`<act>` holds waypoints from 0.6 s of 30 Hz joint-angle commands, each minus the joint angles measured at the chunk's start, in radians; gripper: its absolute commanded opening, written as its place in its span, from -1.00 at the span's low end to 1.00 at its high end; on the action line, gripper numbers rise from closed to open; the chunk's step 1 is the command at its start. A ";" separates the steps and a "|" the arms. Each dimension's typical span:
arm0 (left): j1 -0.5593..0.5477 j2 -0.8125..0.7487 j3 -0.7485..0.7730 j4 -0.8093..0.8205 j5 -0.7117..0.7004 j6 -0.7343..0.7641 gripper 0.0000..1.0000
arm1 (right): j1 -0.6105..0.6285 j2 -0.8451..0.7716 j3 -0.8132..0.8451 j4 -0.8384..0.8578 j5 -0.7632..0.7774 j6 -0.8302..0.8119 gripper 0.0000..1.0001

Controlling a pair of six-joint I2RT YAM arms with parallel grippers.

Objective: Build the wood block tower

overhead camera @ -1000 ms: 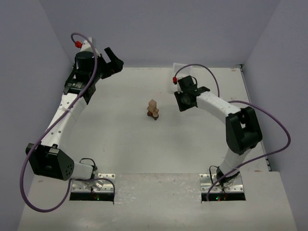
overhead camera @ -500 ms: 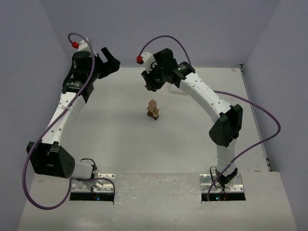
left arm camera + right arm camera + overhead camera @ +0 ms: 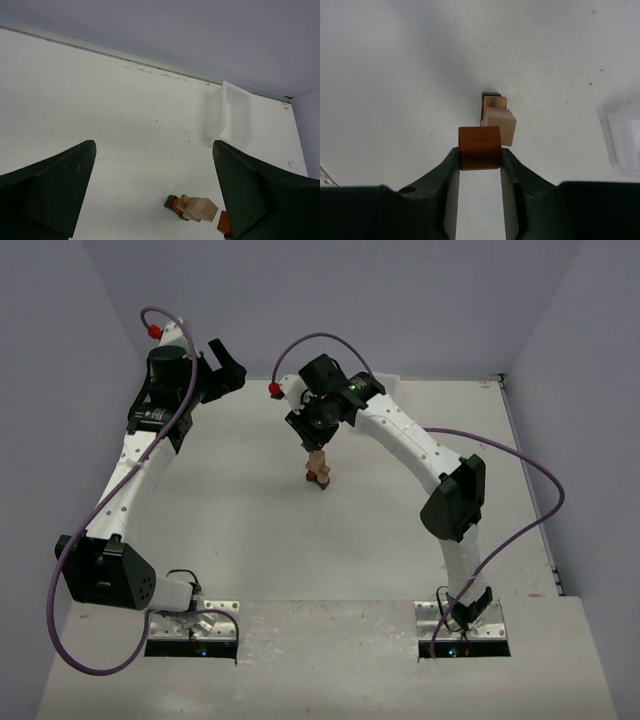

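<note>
The right gripper pinches an orange block just short of the tower, which stands mid-table. Placing is in hand: next it should centre over the top and lower gently. Far back, the left gripper hangs spread. A second ago the right gripper was over by the tray.

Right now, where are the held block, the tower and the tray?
orange-brown block (image 3: 479,148): right wrist view, middle of its visible face.
block tower (image 3: 499,125): right wrist view, its top tan cube.
white tray (image 3: 215,116): left wrist view, its left wall.
</note>
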 commanded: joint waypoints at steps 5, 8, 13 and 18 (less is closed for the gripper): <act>0.014 0.003 -0.001 0.023 0.032 0.027 1.00 | 0.005 0.012 0.007 0.019 0.065 -0.018 -0.55; 0.014 0.003 0.002 0.022 0.035 0.027 1.00 | 0.005 0.023 0.002 0.020 0.095 -0.005 -0.52; 0.014 0.003 0.001 0.021 0.038 0.024 1.00 | 0.005 0.029 -0.024 0.039 0.101 0.002 -0.50; 0.014 0.004 -0.003 0.023 0.046 0.023 1.00 | 0.005 0.054 -0.018 0.051 0.116 -0.001 -0.49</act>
